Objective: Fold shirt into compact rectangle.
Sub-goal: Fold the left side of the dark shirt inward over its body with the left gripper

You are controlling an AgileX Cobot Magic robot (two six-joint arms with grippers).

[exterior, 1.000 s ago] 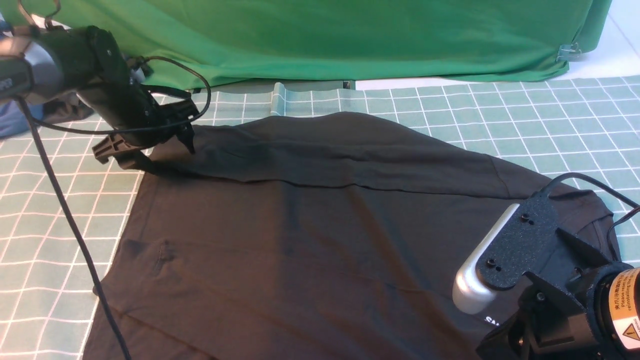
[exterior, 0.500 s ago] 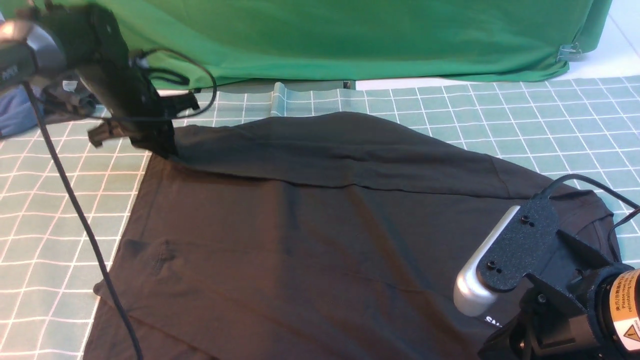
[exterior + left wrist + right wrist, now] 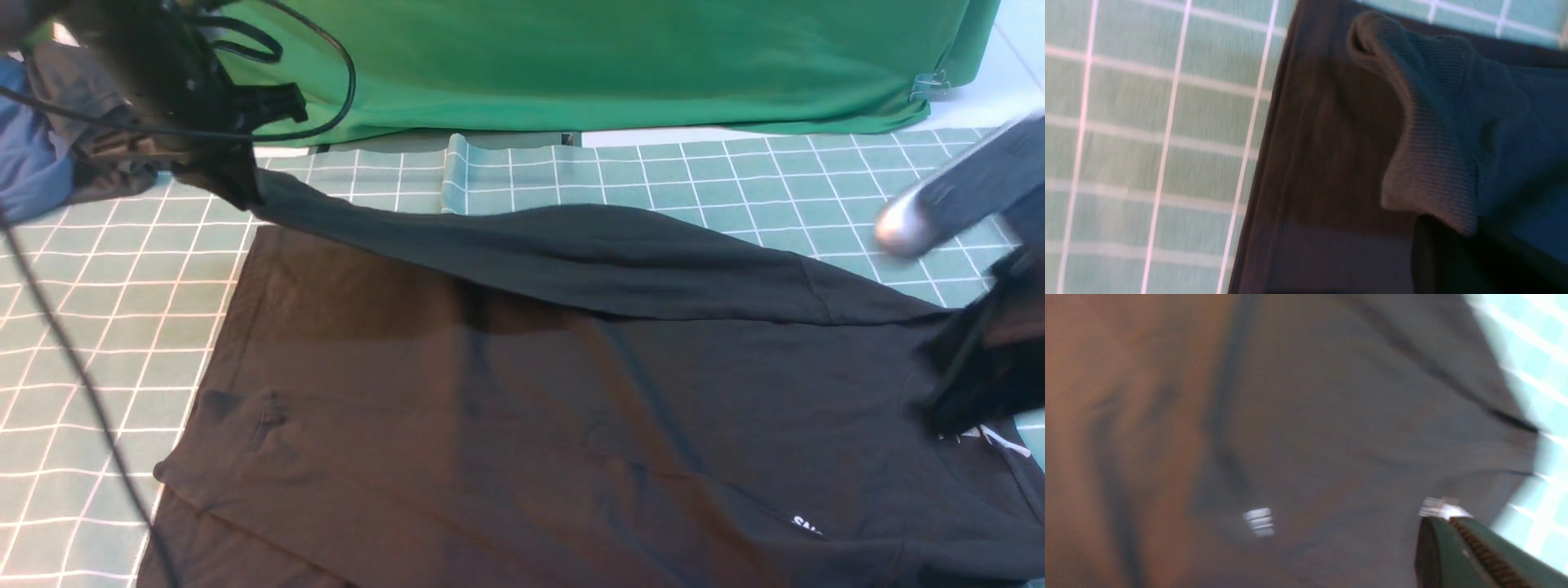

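The black shirt (image 3: 522,408) lies spread on the checked mat, with a bit of white chest print (image 3: 804,524) near the front. My left gripper (image 3: 233,175) is shut on the ribbed sleeve cuff (image 3: 1425,163) and holds it above the shirt's far left corner, so the sleeve (image 3: 531,253) hangs taut across the top. In the left wrist view the left gripper (image 3: 1449,245) is a dark shape under the cuff. My right gripper (image 3: 963,392) is blurred at the right edge; the right gripper (image 3: 1447,526) is shut, tip by the white neck label (image 3: 1439,507), and no cloth shows between its jaws.
A blue garment (image 3: 24,163) and a smaller dark garment (image 3: 106,155) lie at the far left. A green cloth (image 3: 571,57) hangs behind the green checked mat (image 3: 816,180), which has a raised crease (image 3: 453,167). The left arm's cable (image 3: 49,327) trails over the mat.
The left gripper shut on the sleeve cuff and lifted it up and back to the left, pulling the sleeve taut. The right arm rose fast off the shirt's front right part.
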